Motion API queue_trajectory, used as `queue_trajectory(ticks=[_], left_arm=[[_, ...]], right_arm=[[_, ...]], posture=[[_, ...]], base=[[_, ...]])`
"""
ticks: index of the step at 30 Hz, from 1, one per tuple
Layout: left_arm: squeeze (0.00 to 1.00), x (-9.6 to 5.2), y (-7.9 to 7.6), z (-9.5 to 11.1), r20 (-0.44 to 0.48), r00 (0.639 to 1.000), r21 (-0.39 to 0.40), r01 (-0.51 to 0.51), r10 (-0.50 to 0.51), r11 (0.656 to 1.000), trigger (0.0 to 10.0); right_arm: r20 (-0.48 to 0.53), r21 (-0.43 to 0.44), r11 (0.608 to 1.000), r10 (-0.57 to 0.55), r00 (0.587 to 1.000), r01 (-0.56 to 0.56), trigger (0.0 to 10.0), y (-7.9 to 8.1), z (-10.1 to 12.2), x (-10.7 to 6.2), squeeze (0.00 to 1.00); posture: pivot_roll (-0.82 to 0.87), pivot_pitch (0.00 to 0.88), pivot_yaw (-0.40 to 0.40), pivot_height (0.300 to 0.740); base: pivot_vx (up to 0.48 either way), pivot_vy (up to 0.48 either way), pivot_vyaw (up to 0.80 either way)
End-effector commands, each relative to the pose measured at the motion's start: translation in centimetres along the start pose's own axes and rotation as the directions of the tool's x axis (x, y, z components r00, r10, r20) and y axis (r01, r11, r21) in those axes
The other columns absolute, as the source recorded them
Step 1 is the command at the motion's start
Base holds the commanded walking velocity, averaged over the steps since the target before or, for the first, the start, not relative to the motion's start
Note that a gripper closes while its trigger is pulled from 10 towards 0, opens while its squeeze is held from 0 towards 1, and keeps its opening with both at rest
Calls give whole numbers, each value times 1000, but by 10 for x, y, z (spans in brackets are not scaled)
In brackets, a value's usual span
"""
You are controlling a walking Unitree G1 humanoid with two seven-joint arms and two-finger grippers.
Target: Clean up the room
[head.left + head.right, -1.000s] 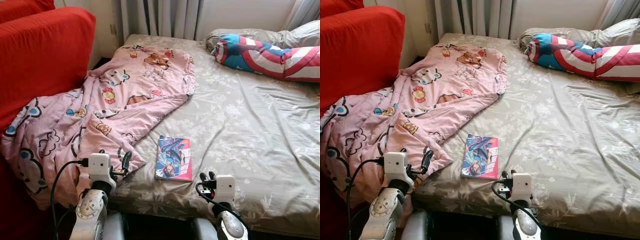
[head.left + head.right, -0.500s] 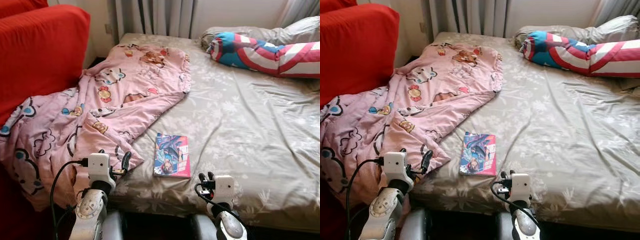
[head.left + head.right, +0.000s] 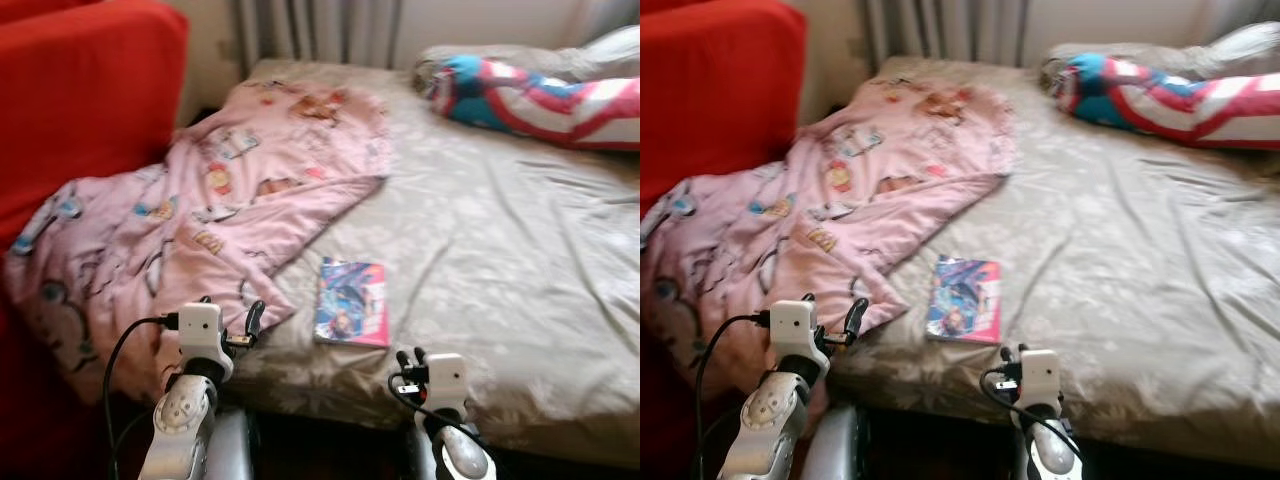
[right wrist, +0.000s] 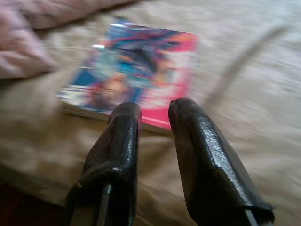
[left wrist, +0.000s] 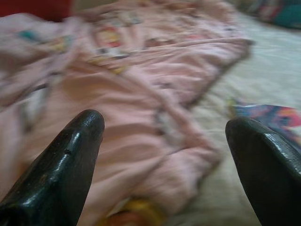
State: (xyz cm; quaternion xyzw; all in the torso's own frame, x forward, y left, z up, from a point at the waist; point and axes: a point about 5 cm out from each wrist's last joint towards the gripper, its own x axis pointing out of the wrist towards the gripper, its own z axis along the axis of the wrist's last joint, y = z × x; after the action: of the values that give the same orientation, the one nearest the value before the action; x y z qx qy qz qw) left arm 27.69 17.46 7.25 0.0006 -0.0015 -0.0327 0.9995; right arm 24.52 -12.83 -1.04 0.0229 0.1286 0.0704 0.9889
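Observation:
A colourful book [image 3: 351, 301] lies flat on the bed's grey-beige sheet [image 3: 500, 250], near the front edge. A pink cartoon-print blanket [image 3: 200, 220] is crumpled over the bed's left side and hangs off it. My left gripper [image 3: 230, 310] hovers open above the blanket's lower corner, its fingers [image 5: 70, 155] spread wide. My right gripper [image 3: 410, 356] is held low at the bed's front edge, just short of the book [image 4: 141, 75]. Its fingers [image 4: 122, 136] are close together with nothing between them.
A red sofa [image 3: 80, 90] stands against the bed's left side, under part of the blanket. A red, white and blue striped bolster [image 3: 540, 95] lies with a grey pillow at the bed's far right. Curtains [image 3: 320, 25] hang behind the bed.
The whole picture has shifted slightly and gone blurred, so the camera moved. Both arms have moved with it, and the book and blanket lie as before.

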Motion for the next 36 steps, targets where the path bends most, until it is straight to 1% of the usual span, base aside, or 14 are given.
queue_trajectory(ticks=[1, 8, 9, 12, 14, 17, 19, 24, 26, 29, 30, 33, 36], left_arm=[[0, 0, 1, -2, -20, 1000, 4, -2, 2, 1000, 10000], [0, 0, 0, -2, -20, 1000, 2, 2, -2, 1000, 10000], [0, 0, 0, -3, -22, 1000, 1, 3, -3, 1000, 10000], [0, 0, 0, -3, -23, 1000, 1, 2, -2, 1000, 10000], [0, 0, 0, -3, -24, 1000, 0, 4, -4, 1000, 10000], [0, 0, 0, -4, -26, 1000, -1, 5, -5, 1000, 10000], [0, 0, 0, -5, -29, 1000, -2, 9, -10, 1000, 10000], [0, 1, 0, -5, -29, 999, -3, 19, -20, 1000, 10000], [0, 2, 0, -4, -28, 999, -3, 23, -23, 1000, 10000], [0, 4, 0, -4, -26, 999, -5, 29, -29, 1000, 10000], [0, 8, -1, -3, -27, 999, -3, 45, -45, 999, 10000], [0, 9, -2, -3, -28, 998, -3, 52, -52, 999, 10000], [0, 19, -4, -1, -27, 998, -10, 56, -57, 998, 10000]], right_arm=[[-3, 7, 1000, 2, 1000, -2, 10000, 1, -2, -1, 0], [-6, 5, 1000, 11, 1000, -11, 10000, 2, -2, -1, 0], [-11, 23, 1000, 5, 1000, -5, 10000, 1, -3, -1, 0], [-14, 33, 999, -4, 1000, 4, 10000, 1, -3, -1, 0], [-30, 59, 996, -58, 998, 60, 10000, -6, -5, -1, 0], [-38, 82, 993, -85, 996, 88, 10000, -10, -6, -1, 0], [-46, 131, 983, -124, 991, 129, 10000, -16, -5, 0, 0], [-56, 194, 964, -175, 983, 183, 10000, -25, -2, 4, 0], [-56, 202, 960, -188, 981, 196, 10000, -28, 0, 6, 0], [-57, 207, 956, -201, 978, 209, 10000, -33, 3, 9, 0], [-57, 207, 955, -203, 977, 211, 10000, -36, 8, 14, 0], [-56, 208, 955, -203, 978, 210, 10000, -36, 9, 16, 0], [-34, 206, 959, -193, 981, 196, 10000, -37, 19, 23, 0]], posture=[[-81, 81, -41, 577], [-82, 80, -41, 577], [-82, 80, -41, 577], [-82, 80, -41, 577], [-81, 81, -42, 577], [-80, 81, -41, 577], [-81, 81, -41, 577], [-75, 84, -37, 577], [-75, 84, -37, 577], [-73, 88, -35, 577], [-71, 92, -34, 577], [-70, 94, -33, 577], [-84, 100, -28, 577]], base=[[0, 0, 800], [0, 0, 800], [0, 0, 0], [0, 0, 0], [0, 0, 0], [0, 0, 0], [0, 0, 0], [0, 0, 0], [0, 0, 0], [0, 0, 0], [0, 0, 0], [0, 0, 0], [0, 0, 0]])
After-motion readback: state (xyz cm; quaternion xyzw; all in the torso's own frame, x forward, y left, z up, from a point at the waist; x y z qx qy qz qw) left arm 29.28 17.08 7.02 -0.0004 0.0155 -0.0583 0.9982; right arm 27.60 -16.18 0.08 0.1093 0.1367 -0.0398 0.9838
